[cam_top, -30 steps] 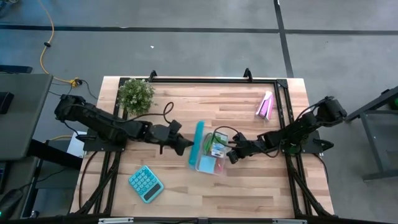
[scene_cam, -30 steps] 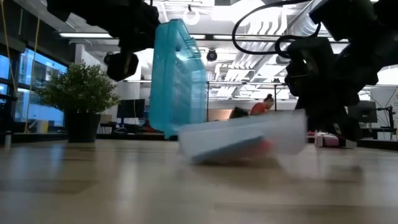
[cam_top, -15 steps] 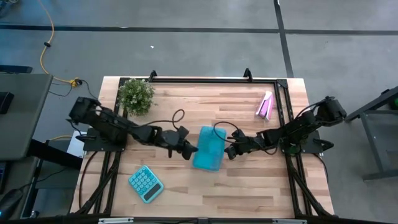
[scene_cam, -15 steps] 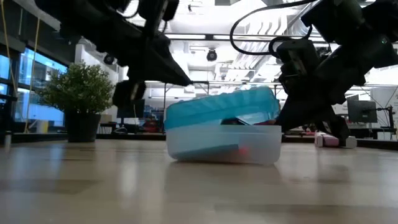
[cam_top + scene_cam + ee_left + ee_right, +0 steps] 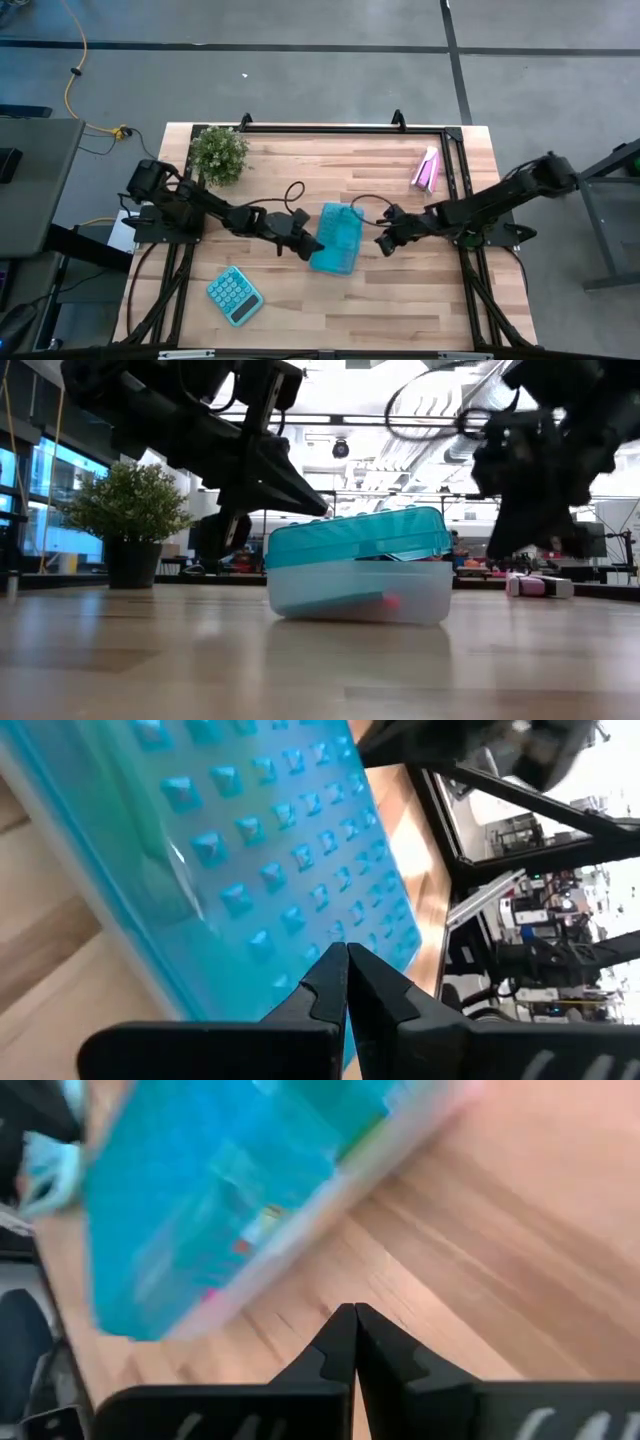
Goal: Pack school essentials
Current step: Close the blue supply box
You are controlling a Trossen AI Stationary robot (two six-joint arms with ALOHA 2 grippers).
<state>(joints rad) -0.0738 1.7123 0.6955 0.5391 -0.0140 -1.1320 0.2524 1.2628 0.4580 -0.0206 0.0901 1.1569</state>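
Observation:
A clear plastic box [image 5: 335, 240] with a studded teal lid [image 5: 355, 538] sits mid-table. The lid lies on the box slightly tilted, its right end higher, and something dark pokes out under it [image 5: 385, 557]. Stationery shows dimly through the wall, with a pink spot [image 5: 391, 601]. My left gripper [image 5: 316, 245] is shut, with its tips just over the lid's left part [image 5: 250, 880]. My right gripper [image 5: 381, 243] is shut and hangs over bare wood right of the box, apart from it; its wrist view shows the box [image 5: 230, 1200] beyond the tips. My left gripper has its shut fingertips [image 5: 330, 970] slanting down from the table's left onto or just over the teal lid near its left edge. I cannot tell whether they touch it.
A teal calculator [image 5: 234, 295] lies near the front left. A potted plant [image 5: 219, 152] stands at the far left. A pink-and-purple tube-like item [image 5: 426, 170] lies at the far right. Bare wood stretches in front of the box and along the near edge.
The teal lid stood upright on the box's left side a second ago and has swung down over the box. My left gripper followed it toward the right. The tipped box has settled flat. My right gripper drew back from the box toward the table's right.

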